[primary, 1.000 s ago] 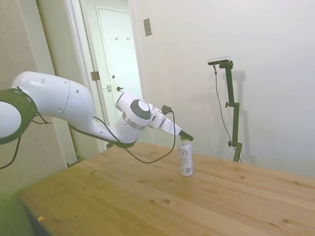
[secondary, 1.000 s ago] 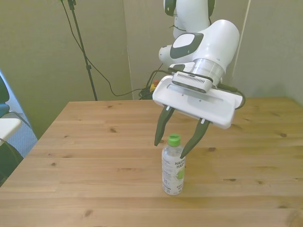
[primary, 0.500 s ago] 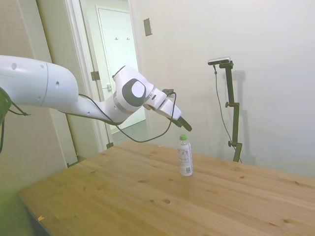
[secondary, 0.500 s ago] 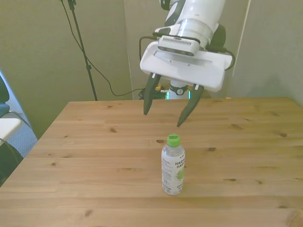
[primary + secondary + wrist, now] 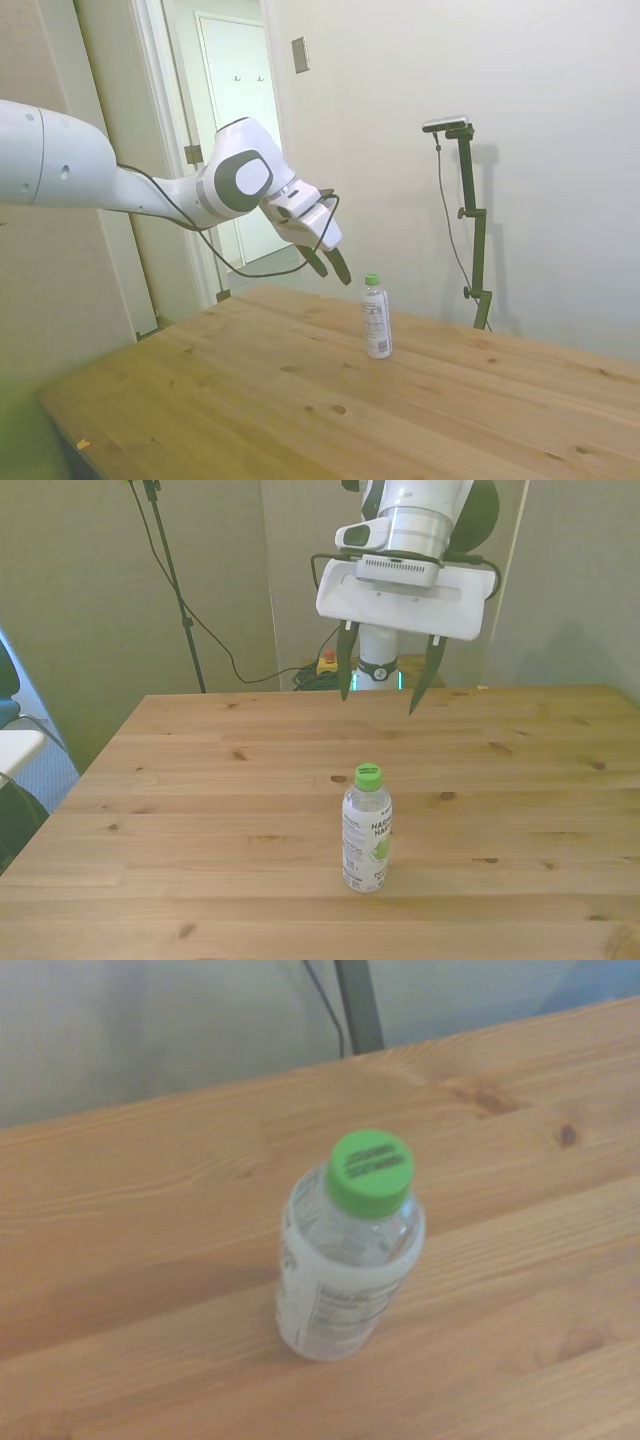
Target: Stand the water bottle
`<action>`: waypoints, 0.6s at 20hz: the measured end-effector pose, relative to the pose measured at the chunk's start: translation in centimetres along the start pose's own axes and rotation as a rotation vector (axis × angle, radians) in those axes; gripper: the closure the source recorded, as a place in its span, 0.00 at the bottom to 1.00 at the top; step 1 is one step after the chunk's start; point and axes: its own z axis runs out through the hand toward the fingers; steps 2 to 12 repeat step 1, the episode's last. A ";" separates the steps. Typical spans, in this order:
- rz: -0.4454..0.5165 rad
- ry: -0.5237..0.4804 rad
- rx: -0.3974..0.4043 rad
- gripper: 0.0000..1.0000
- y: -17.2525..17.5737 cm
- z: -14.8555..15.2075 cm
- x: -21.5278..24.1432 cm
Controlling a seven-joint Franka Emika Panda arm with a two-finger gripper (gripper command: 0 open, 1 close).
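Pale plain walls, a white door behind the arm in the side view; work surface is a wooden table (image 5: 200, 780) of light pine planks, visible grain and dark knots, matte finish.

Water bottle (image 5: 366, 829) stands upright on the table, long axis vertical, cap up, base flat on the wood. In the front view it sits a little toward the front view's right of centre, in the nearer half of the tabletop. Body is clear, smooth plastic, cylindrical with a rounded shoulder narrowing to the neck. Green screw cap (image 5: 370, 1171) is round, with a flat top that carries dark printed marks in the wrist view. White label (image 5: 376, 325) wraps the lower body, dark print on it, plus a green patch facing the front camera. Wrist view looks down at the bottle (image 5: 345, 1265) from above at an angle; slightly soft focus, fine print not readable.

Gripper (image 5: 382, 687): white boxy housing, two dark slim tapered fingers (image 5: 345, 675) pointing down, spread wide, nothing between them. It hangs in the air well above the table and apart from the bottle, toward the far side of the table. Side view shows the gripper (image 5: 329, 268) up and to the picture's left of the cap, no contact.
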 end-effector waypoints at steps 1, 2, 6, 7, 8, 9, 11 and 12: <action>-0.007 -0.009 -0.004 0.00 0.0 0.1 -0.5; -0.007 -0.009 -0.004 0.00 0.0 0.1 -0.5; -0.007 -0.009 -0.004 0.00 0.0 0.1 -0.5; -0.007 -0.009 -0.004 0.00 0.0 0.1 -0.5; -0.007 -0.009 -0.004 0.00 0.0 0.1 -0.5; -0.007 -0.009 -0.004 0.00 0.0 0.1 -0.5; -0.007 -0.009 -0.004 0.00 0.0 0.1 -0.5; -0.007 -0.009 -0.004 0.00 0.0 0.1 -0.5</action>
